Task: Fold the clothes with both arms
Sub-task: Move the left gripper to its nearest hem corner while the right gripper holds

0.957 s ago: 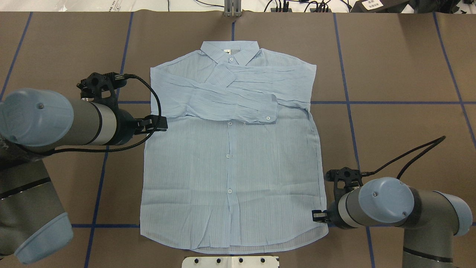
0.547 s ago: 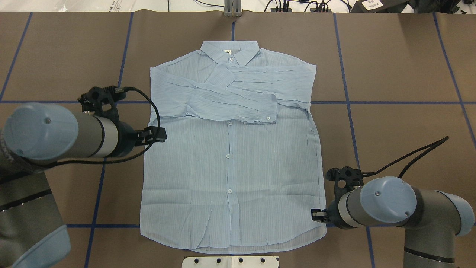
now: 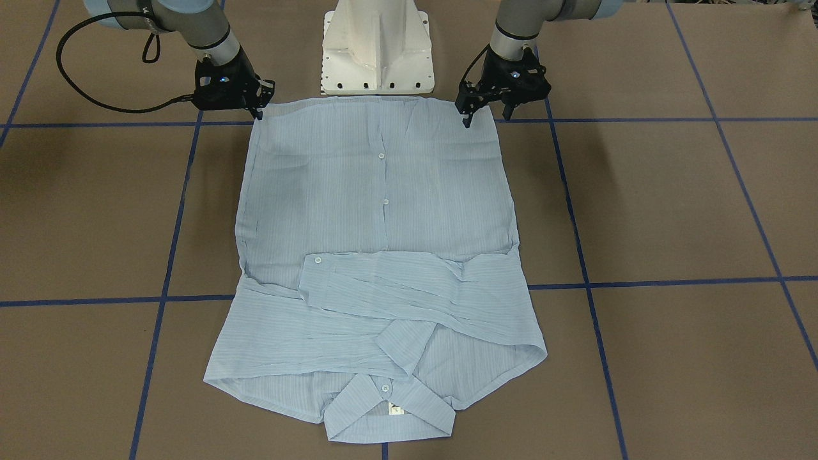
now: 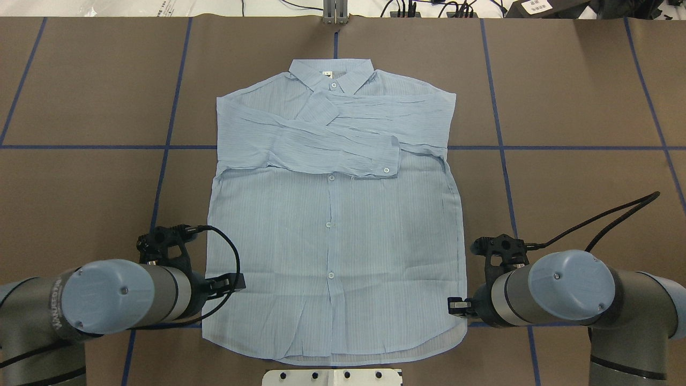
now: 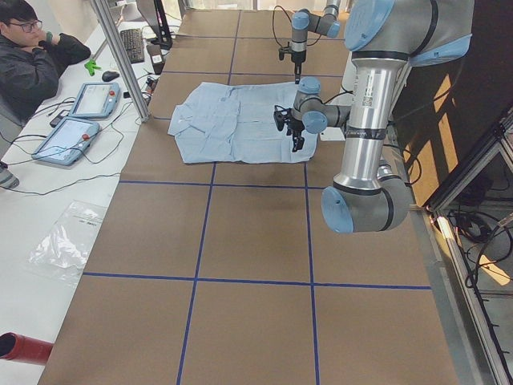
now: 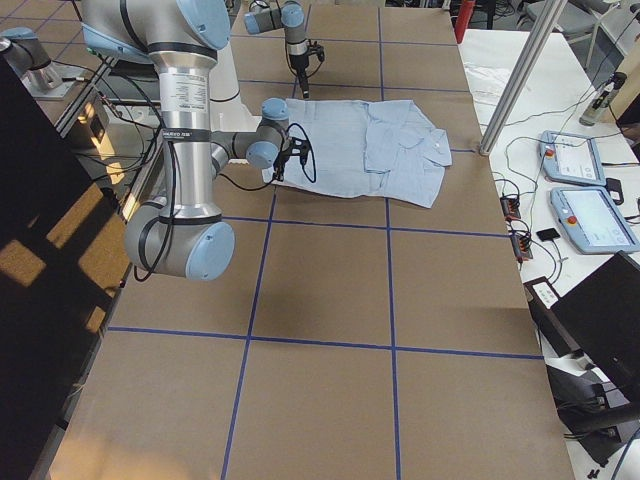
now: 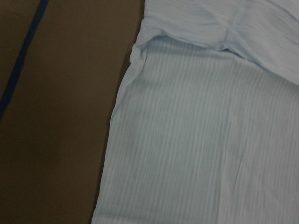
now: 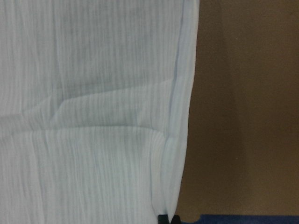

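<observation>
The light blue striped shirt (image 4: 332, 230) lies flat and face up on the brown table, collar (image 4: 331, 72) far from the robot and both sleeves folded across the chest. My left gripper (image 3: 487, 118) hovers open over the hem corner on the robot's left. The shirt's side edge (image 7: 196, 140) and the table beside it fill the left wrist view, with no fingers in it. My right gripper (image 3: 259, 114) is at the opposite hem corner. In the right wrist view its fingertips (image 8: 162, 218) sit close together on the shirt's edge (image 8: 180, 140), shut on the cloth.
The white pedestal base (image 3: 377, 51) stands just behind the hem. Blue tape lines (image 4: 563, 147) cross the brown table cover. A seated person (image 5: 32, 56), tablets (image 5: 76, 120) and a metal post (image 5: 120, 56) are at the far table edge.
My left arm has swept back toward the robot along the shirt's side, from sleeve level down to the hem corner. The right arm barely moved; the hem corner under it shifted slightly inward.
</observation>
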Tool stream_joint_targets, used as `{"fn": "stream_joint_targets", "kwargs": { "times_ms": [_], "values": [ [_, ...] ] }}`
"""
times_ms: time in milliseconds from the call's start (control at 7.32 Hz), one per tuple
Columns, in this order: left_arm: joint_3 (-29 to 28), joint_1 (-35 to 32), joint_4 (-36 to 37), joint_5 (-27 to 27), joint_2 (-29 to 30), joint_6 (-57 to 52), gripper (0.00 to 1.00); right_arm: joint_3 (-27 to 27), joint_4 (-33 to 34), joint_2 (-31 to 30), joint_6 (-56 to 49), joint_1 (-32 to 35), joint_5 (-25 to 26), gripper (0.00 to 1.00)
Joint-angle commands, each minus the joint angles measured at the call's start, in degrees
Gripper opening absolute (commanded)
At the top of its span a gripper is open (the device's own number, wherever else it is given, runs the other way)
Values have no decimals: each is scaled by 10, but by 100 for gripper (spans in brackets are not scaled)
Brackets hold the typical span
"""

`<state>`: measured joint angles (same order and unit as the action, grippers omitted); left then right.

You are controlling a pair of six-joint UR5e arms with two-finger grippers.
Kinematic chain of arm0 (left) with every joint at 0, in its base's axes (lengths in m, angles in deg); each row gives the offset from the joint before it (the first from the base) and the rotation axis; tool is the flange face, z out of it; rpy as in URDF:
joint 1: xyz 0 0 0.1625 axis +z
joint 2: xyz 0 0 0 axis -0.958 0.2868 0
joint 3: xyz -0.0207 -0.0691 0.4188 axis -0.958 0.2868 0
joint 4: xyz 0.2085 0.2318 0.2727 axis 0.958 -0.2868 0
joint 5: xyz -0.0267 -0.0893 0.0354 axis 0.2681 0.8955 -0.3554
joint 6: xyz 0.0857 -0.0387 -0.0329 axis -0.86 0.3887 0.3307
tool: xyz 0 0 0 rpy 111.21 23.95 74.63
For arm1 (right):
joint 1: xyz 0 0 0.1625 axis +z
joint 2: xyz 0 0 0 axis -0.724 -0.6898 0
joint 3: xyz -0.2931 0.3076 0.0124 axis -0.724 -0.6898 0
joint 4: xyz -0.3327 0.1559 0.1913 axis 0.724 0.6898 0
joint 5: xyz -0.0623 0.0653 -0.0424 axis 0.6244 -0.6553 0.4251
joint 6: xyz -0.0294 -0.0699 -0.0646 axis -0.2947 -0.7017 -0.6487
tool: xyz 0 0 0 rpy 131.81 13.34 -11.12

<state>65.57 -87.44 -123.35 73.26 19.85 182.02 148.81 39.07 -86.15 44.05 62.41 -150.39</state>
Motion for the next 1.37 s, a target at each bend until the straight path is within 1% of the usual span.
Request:
{"fn": "stream_joint_targets", "kwargs": {
  "times_ms": [0, 137, 410, 547, 1093, 1230],
  "values": [
    [-4, 33, 4, 2, -7, 7, 89, 1, 0, 3, 0, 1, -1, 0],
    [-8, 34, 4, 2, -8, 6, 87, 2, 0, 5, 0, 1, -1, 0],
    [-32, 34, 3, 2, -9, 4, 85, 1, 0, 5, 0, 5, -3, 0],
    [-34, 34, 3, 1, -9, 4, 82, 1, 0, 5, 0, 6, -4, 0],
    [-40, 35, 3, 2, -12, 4, 59, 2, 0, 5, -1, 11, -6, 0],
    [-40, 35, 4, 2, -12, 4, 55, 2, 0, 5, -1, 14, -7, 0]
  ]
}}
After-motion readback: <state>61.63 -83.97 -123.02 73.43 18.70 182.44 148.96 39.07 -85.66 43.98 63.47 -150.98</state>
